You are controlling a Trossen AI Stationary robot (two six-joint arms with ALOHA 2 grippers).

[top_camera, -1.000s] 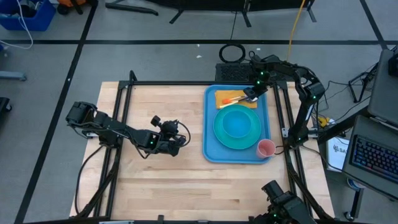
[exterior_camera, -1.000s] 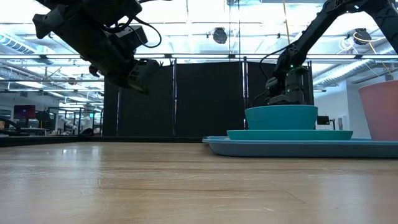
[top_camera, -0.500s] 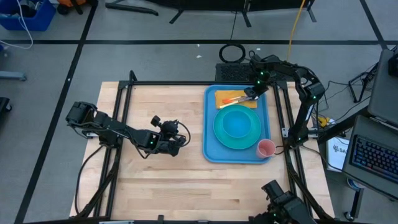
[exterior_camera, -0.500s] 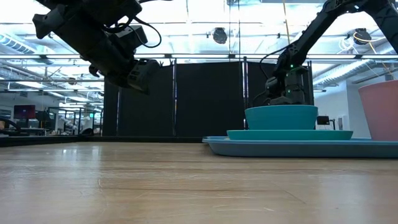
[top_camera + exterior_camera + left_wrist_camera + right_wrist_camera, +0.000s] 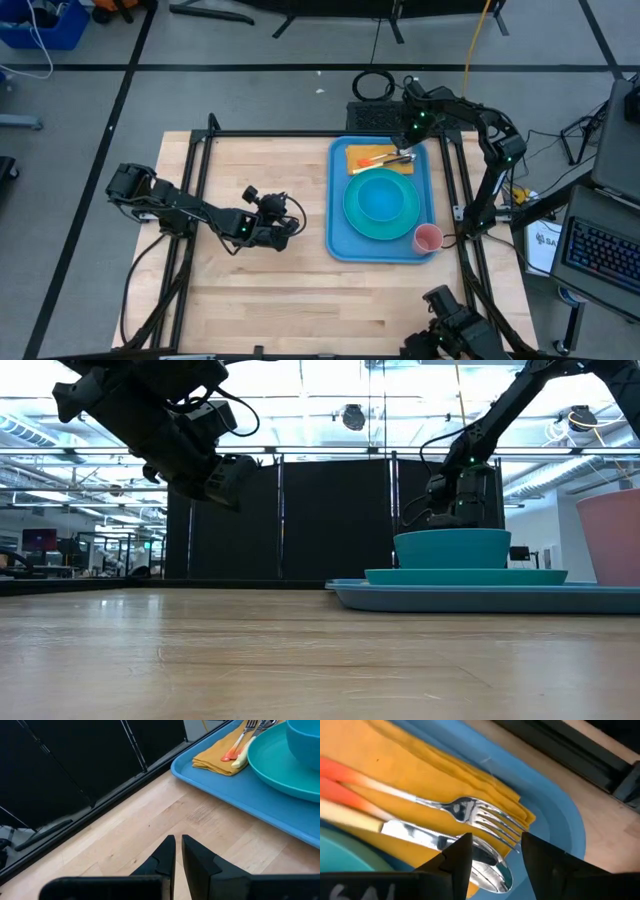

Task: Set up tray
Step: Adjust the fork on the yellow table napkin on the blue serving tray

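While the tray (image 5: pixel 381 204) lies flat, right pincer (image 5: pixel 408 152) hovers above.

One blue tray (image 5: pixel 338 215) on the table carries one turquoise plate (image 5: pixel 352 213), one bowl (image 5: pixel 383 199), one pink cup (image 5: pixel 427 238), one yellow napkin (image 5: pixel 356 154), and three utensils: fork (image 5: pixel 470 812), spoon (image 5: pixel 487 870), knife (image 5: pixel 410 834).

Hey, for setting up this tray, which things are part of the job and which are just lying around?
Part of the job: tray, plate, bowl, napkin, fork, spoon, pink cup.
Just lying around: cable coil, blue bin, keyboard.
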